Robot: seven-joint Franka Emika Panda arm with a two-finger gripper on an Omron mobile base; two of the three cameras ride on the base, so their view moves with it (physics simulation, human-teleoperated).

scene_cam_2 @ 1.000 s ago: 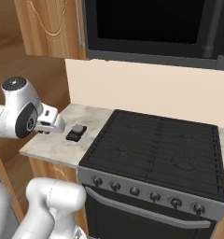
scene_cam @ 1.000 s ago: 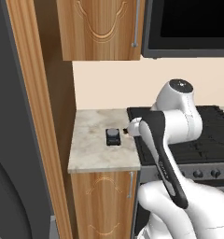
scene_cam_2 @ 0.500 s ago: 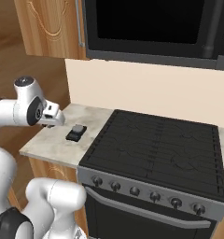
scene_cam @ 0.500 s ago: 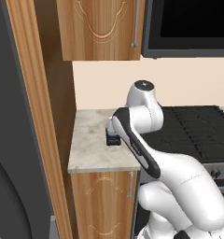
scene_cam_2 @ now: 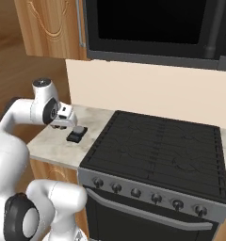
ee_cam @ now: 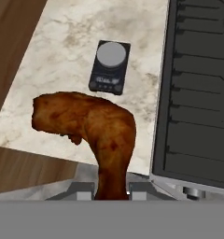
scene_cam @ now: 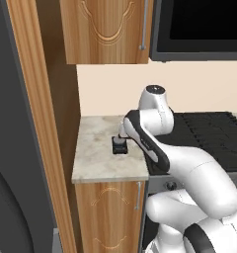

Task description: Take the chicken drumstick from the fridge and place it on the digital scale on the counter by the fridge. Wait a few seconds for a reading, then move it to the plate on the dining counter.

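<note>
pincer: clamped on chicken drumstick | digital scale: mid-worktop, bare marble around | stove: right edge

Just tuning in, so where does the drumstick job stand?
Done: drumstick is out of the fridge, gripped in the gripper. In hand: it hangs above the counter, short of the bare scale. Left: set it on the scale, wait, move it to the plate.

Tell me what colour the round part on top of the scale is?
Grey. The round pad on the black scale shows best in the hand view.
</note>
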